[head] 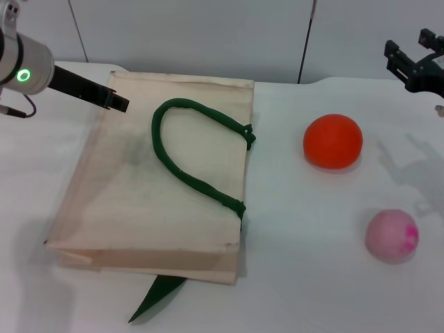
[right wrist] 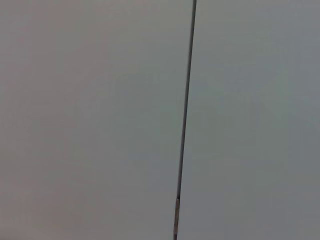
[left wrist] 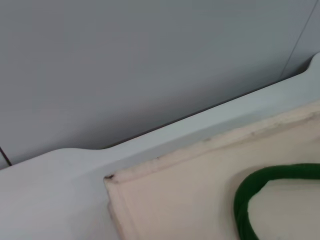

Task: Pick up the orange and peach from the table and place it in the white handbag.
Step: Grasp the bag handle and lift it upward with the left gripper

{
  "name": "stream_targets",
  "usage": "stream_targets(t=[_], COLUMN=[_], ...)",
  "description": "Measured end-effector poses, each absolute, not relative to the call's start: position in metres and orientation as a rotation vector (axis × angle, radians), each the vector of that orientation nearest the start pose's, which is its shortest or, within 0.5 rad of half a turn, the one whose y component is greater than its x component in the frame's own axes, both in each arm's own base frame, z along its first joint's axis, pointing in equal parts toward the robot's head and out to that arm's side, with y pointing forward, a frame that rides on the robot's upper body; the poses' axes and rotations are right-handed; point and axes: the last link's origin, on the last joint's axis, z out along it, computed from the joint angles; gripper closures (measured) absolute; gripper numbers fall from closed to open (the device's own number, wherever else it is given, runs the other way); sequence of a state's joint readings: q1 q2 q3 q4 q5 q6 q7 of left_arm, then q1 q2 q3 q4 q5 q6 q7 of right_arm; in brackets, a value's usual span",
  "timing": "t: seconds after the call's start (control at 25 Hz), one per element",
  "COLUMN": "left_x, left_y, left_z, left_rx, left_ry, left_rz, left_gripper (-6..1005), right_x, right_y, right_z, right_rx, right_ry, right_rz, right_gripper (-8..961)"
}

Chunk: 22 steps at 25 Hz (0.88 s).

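The orange (head: 333, 141) lies on the white table to the right of the white handbag. The peach (head: 392, 236), pale pink with a magenta patch, lies nearer the front right. The white handbag (head: 125, 201) lies flat at centre left, its dark green handle (head: 187, 166) looped on top. The bag's far corner (left wrist: 190, 200) and its handle (left wrist: 255, 195) also show in the left wrist view. My left gripper (head: 116, 101) hovers over the bag's far left corner. My right gripper (head: 411, 61) is open and empty, raised at the far right, behind the orange. The right wrist view shows only wall.
A green strap (head: 156, 298) sticks out from under the bag's front edge. The table's (head: 312, 277) far edge meets a grey panelled wall (left wrist: 150, 60) just behind the bag.
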<state>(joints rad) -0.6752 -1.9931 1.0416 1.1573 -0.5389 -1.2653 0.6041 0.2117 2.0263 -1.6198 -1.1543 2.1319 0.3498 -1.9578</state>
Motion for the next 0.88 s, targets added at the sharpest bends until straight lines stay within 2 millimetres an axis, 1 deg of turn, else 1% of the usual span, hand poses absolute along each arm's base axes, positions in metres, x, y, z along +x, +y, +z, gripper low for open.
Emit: stream_targets(t=[0.16,0.48,0.64,0.88], left_x=[-0.215,-0.199,-0.194,-0.186], left_y=[0.431,0.442,0.447,0.446], left_z=[0.078,0.076,0.067,0.050], left_rx=[-2.207,-2.213,-2.240,-2.316], left_ry=[-1.032,-0.951,-0.906,-0.857], left_rz=[0.133,0.081,0.063,0.064], left_gripper=[578,584,586,590], right_x=[0.232,0.229,0.229,0.228], right_y=[0.381,0.382,0.381,0.381], right_z=[0.025,0.024,0.024,0.024], right_rx=[-1.954,-1.965,-1.967,-1.968], right_ry=[0.510,0.501,0.500,0.498], right_rz=[0.545,0.558,0.559,0.560], right_gripper=[349,349,348,348])
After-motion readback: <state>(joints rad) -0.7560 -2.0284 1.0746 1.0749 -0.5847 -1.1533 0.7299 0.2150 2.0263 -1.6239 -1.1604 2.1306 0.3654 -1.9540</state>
